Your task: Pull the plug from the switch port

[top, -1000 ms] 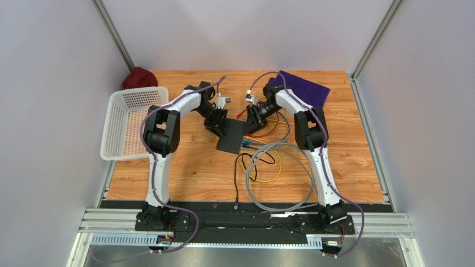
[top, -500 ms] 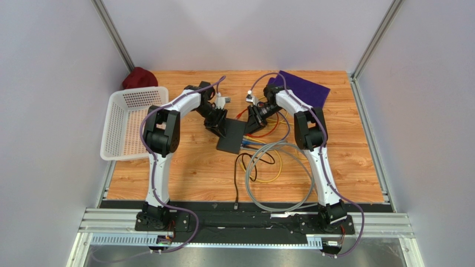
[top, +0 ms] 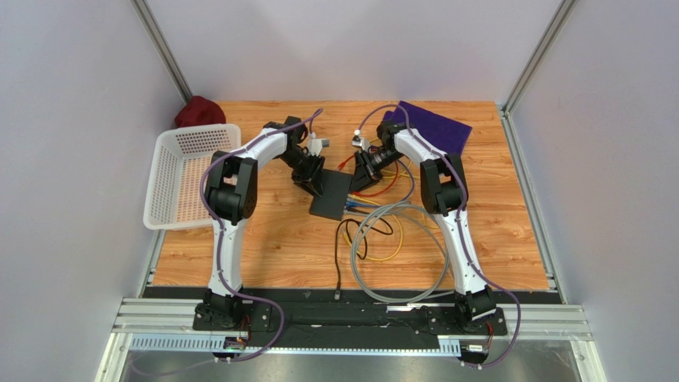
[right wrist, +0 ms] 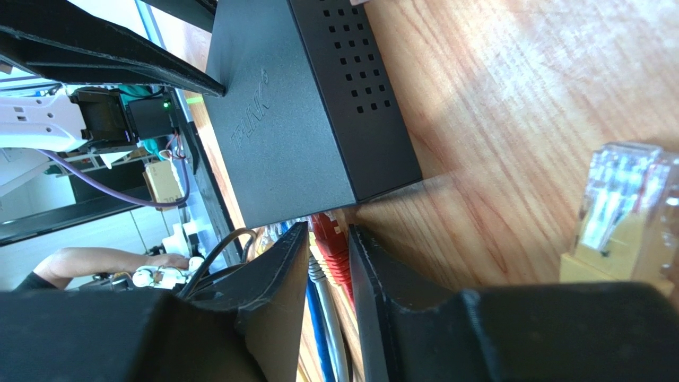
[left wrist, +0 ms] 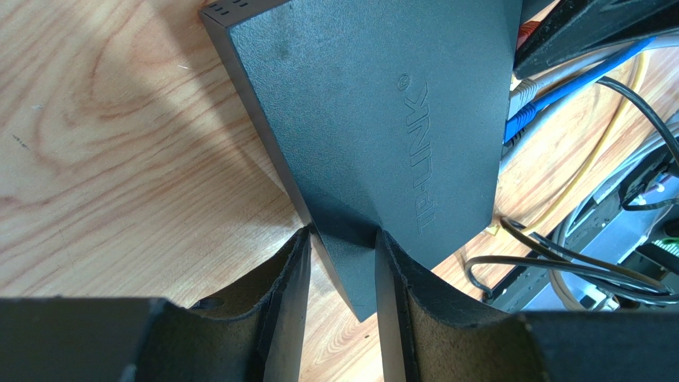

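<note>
Two grippers work one switch [top: 331,195], a thin matte-black box with a perforated side, lying flat mid-table [top: 263,239] on wood-grain laminate. Left gripper [left wrist: 341,239] clamps a corner of the box between textured black fingers. Right gripper [right wrist: 328,229] sits at the port side, jaws part open either side of a ribbed red plug [right wrist: 333,255], not yet pinching it. Clear connector [right wrist: 618,207], yellow boot, lies loose nearby.

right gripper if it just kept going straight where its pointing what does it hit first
the red plug between its fingers, which aren't closed on it yet; right behind that, probably the black switch at its port edge
</note>
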You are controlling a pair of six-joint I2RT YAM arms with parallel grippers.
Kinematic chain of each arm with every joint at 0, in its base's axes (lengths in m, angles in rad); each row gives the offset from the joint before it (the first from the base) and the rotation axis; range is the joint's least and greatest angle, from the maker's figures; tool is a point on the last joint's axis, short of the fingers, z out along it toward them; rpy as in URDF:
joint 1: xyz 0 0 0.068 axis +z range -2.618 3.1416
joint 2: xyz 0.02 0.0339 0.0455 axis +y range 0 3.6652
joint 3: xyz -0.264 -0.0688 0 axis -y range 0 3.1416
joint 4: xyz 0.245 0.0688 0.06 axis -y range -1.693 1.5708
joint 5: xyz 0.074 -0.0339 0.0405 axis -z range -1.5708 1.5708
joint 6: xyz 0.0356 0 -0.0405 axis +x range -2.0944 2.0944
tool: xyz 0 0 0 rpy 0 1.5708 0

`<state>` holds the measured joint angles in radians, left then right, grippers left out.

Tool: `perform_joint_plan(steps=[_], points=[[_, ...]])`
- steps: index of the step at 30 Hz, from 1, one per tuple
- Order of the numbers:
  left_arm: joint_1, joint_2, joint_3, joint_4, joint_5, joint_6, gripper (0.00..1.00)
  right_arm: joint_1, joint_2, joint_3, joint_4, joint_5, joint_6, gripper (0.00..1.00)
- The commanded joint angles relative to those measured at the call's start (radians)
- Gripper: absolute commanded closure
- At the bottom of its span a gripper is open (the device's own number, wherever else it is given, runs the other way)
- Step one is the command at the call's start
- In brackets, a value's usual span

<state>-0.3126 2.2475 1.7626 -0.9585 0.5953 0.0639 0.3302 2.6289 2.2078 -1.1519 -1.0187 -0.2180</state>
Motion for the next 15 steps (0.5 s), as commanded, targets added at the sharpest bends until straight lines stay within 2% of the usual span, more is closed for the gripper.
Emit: perform_joint_plan(steps=[1, 9, 15], points=[[-0.020, 0.030, 0.005, 0.018, -0.063, 0.008, 0.59, 0.030, 0.054, -0.007, 0.038, 0.164, -0.011, 0.64], [-0.026, 0.030, 0.003, 0.018, -0.069, 0.010, 0.59, 0.049, 0.045, -0.019, 0.040, 0.206, -0.011, 0.64], [-0.033, 0.029, 0.005, 0.020, -0.074, 0.010, 0.59, 0.070, 0.031, -0.033, 0.040, 0.264, -0.015, 0.73]])
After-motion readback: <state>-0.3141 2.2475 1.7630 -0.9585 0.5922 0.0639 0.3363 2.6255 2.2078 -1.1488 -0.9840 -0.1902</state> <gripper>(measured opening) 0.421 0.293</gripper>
